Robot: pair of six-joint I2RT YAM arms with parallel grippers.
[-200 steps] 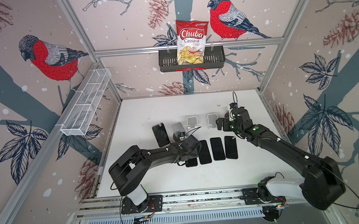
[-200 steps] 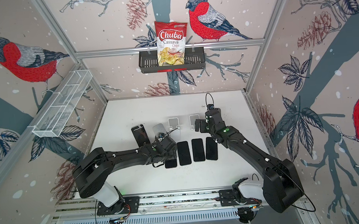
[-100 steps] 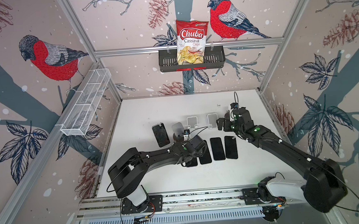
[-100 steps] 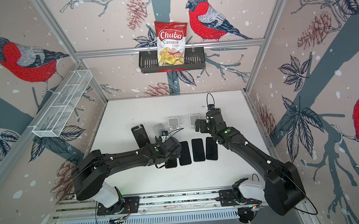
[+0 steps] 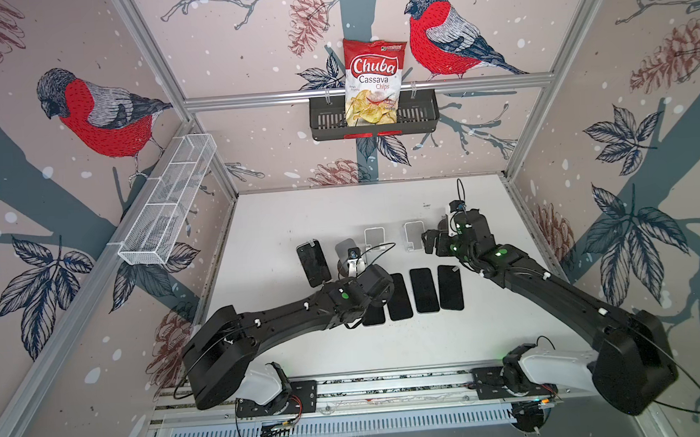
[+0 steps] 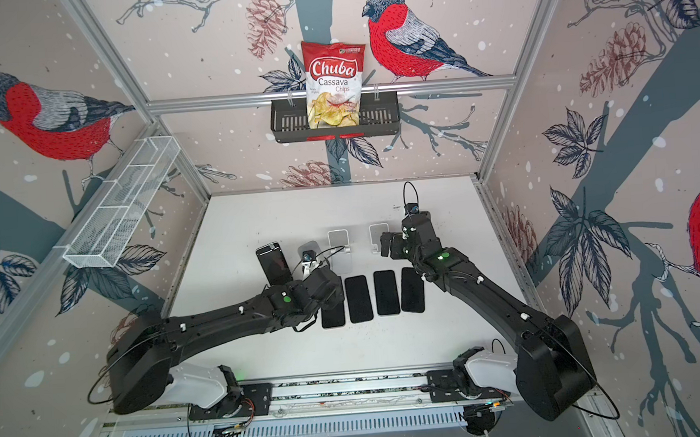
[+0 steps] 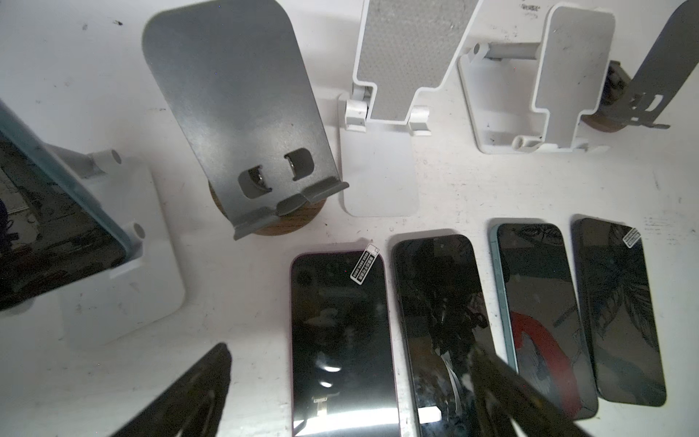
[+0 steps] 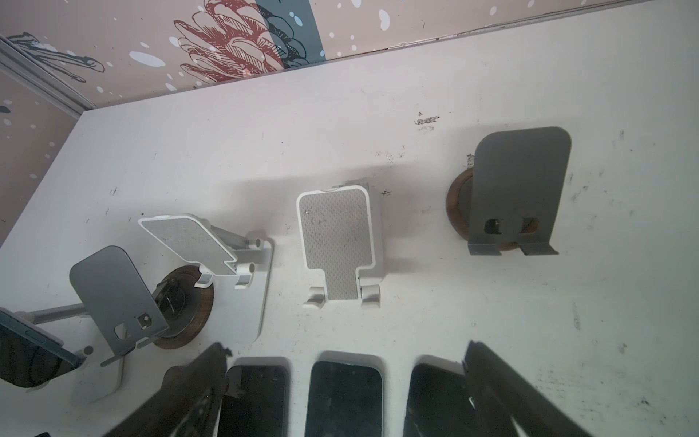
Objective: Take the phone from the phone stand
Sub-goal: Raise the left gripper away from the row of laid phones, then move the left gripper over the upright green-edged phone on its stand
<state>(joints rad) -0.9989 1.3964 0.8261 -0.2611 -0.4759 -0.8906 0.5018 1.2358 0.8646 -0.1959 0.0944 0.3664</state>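
Since a second ago the left arm (image 5: 279, 315) is sitting differently: its bulky elbow is lying farther out to the left and nearer the front, while the wrist is hanging over the same spot. The right arm (image 5: 553, 294) is showing no shift.

Both black arms are stretching low from the front across the white tabletop (image 5: 298, 214), the left one reaching to the middle, the right one angling toward the back right. In the left wrist view the left gripper (image 7: 350, 352) is standing with its fingers spread wide. They are straddling the near end of a flat black-screened phone with a reddish rim (image 7: 340, 321) and gripping nothing. The right gripper (image 8: 346, 348) is likewise gaping and empty, pointing at the row of grey metal and white plastic stands (image 8: 336, 242).

In both top views the left gripper's fingers are hiding under its own wrist. That wrist is also covering part of the reddish-rimmed phone, the leftmost of four dark phones lying flat in a row (image 5: 424, 290). Both wrist views are showing the fingertips as blurred dark wedges (whether they are touching the table I cannot tell).

The dark-screened phone with a bluish edge (image 5: 312, 263) is leaning in the white plastic stand (image 7: 125, 280) at the left end of the stand row, cut off by the frame edge in both wrist views. It is standing near the left gripper, to its left and farther back, not touching it, and well apart from the right gripper.
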